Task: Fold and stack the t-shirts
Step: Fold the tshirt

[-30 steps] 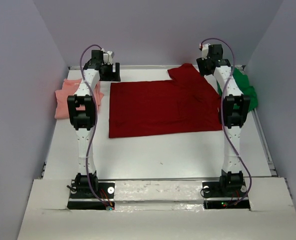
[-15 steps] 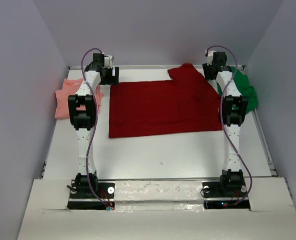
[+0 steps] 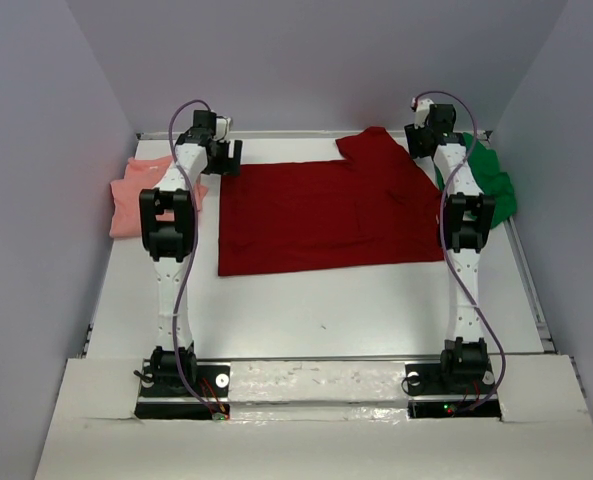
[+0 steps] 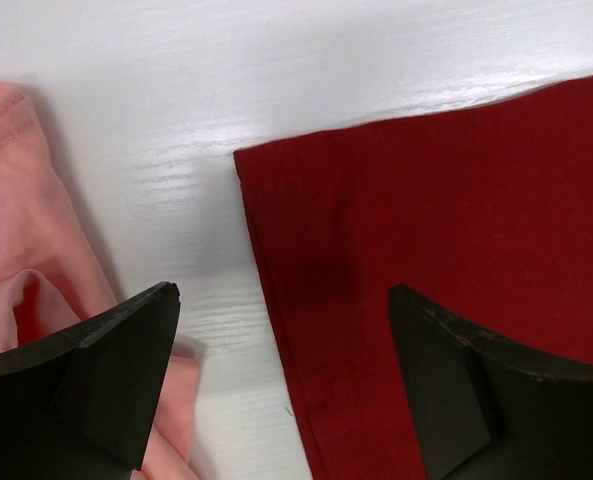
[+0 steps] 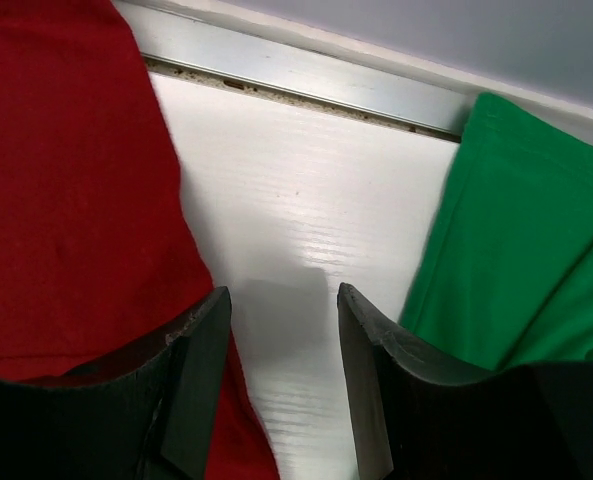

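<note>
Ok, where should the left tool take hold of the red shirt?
Probably its far-left corner, from above. The red shirt lies flat, so only an edge gives purchase; that corner sits on bare table, clear of the pink shirt, and the open left tool hovers over its left edge.

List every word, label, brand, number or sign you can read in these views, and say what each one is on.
None: no view shows any text that can be read.
The dark red t-shirt, the salmon pink t-shirt and the green t-shirt are all plain where visible, with no print or tag.
</note>
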